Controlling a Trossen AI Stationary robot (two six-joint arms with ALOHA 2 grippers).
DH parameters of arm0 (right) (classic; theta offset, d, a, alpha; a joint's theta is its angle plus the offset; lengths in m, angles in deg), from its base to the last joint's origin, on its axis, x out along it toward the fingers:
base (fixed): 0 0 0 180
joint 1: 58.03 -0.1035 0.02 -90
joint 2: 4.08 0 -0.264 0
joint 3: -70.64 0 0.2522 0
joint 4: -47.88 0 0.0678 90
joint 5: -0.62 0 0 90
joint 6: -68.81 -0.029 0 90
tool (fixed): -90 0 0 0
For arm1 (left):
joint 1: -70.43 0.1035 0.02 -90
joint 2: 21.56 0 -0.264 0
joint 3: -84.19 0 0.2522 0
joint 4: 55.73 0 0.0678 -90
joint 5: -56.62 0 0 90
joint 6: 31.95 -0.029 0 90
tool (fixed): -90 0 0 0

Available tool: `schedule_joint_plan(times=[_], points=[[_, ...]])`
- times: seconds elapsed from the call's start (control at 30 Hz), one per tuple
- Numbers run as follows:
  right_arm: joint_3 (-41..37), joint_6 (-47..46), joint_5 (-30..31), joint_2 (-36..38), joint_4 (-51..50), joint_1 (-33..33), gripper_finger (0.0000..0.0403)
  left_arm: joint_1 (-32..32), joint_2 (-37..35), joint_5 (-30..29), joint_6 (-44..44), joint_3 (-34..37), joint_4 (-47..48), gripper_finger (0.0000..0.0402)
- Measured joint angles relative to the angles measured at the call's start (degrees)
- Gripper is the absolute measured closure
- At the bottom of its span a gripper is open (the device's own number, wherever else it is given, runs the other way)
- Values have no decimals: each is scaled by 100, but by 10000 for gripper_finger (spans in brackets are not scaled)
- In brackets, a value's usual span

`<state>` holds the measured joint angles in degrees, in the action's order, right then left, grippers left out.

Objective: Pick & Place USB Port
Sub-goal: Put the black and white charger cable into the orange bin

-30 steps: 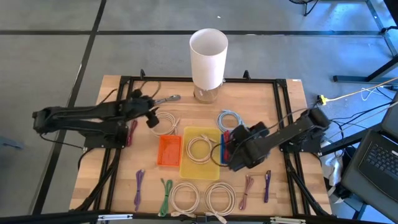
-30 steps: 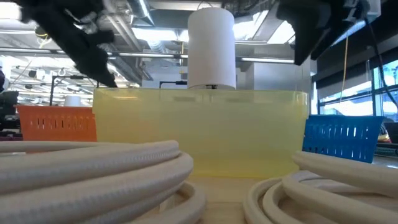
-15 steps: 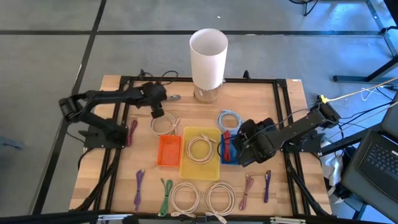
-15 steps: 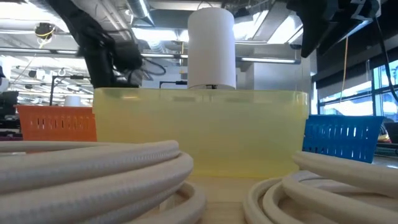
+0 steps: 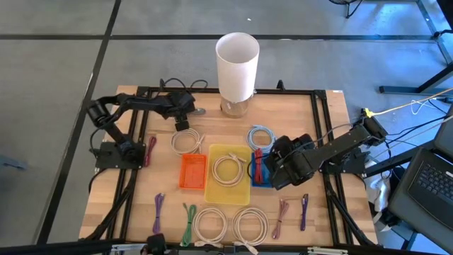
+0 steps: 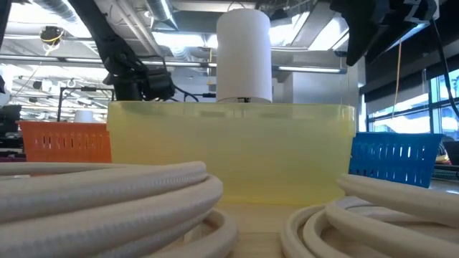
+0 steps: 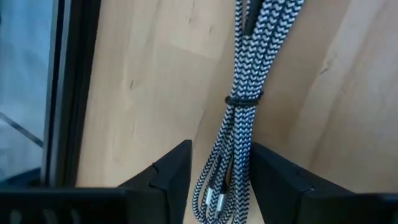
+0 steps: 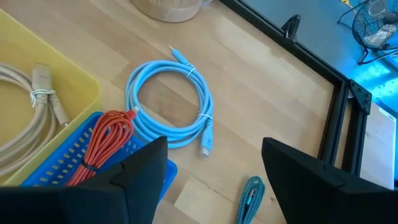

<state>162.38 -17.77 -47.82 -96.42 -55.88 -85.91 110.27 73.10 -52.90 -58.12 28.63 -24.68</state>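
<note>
L gripper (image 5: 185, 111) at far-left part of desk (image 5: 297, 120), close to the black frame rail, beside the white cylinder (image 5: 237, 65). L wrist view: fingers (image 7: 171, 171) spread apart, low over a black/white braided cable (image 7: 239, 115), which is bundled w/ a thin tie; the cable runs between the two fingertips. Cannot tell if the fingers touch it. The cable lies flat on the wood, so not lifted.

R gripper (image 5: 267, 172) sits over the blue basket (image 5: 257, 172), right of the yellow bin (image 5: 228, 173). R wrist view: fingers (image 8: 146, 168) wide apart, nothing between them. Below: red cable (image 8: 102, 143) lying in the blue basket, light-blue coiled cable (image 8: 169, 102) on the desk just beyond the basket, teal braided cable (image 8: 249, 199) near it. Beige coil (image 8: 34, 109) inside the yellow bin.

High view, rest of layout: orange basket (image 5: 192, 171) left of the yellow bin and touching it; white coil (image 5: 186, 142) on the desk behind the orange basket; two white coils (image 5: 231, 225) at near edge; purple cable (image 5: 156, 214) and green cable (image 5: 189, 222) near-left; pink cable and dark purple cable near-right; red cable (image 5: 150, 149) at the left rail.

Low view: yellow bin centre, the orange and blue baskets either side, white coils close to the lens.
</note>
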Motion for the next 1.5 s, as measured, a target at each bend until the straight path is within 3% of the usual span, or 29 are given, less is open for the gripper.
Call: schedule_joint_plan(times=[0.23, 0.43, 0.57, 0.9, 1.03, 1.17, 1.33, 1.5], points=[[-1, 1, 0, 0, 6, 0, 140, -130, 16, 77, 15, 22, 95, 381], [-1, 2, -95, 1, 41, -15, 140, -350, -349, 105, 85, 61, 406, 383], [-1, 4, -86, 2, 37, -15, 140, -529, -973, 456, 182, 67, 760, 384], [-1, 6, -61, 4, 39, -15, 140, -1136, -2601, 575, 614, -190, 1622, 384], [-1, 4, -61, 4, 36, -15, 140, -1687, -2993, 742, 658, -451, 2115, 384], [-1, 6, -60, 4, 33, -15, 140, -2496, -3203, 583, -89, -604, 2660, 385], [-1, 6, -61, 4, 35, -15, 140, -3620, -3216, -219, -838, -671, 3516, 385], [-1, 26, 9, 4, 31, -9, 140, -4841, -3213, -933, -1843, -680, 3544, 385]])
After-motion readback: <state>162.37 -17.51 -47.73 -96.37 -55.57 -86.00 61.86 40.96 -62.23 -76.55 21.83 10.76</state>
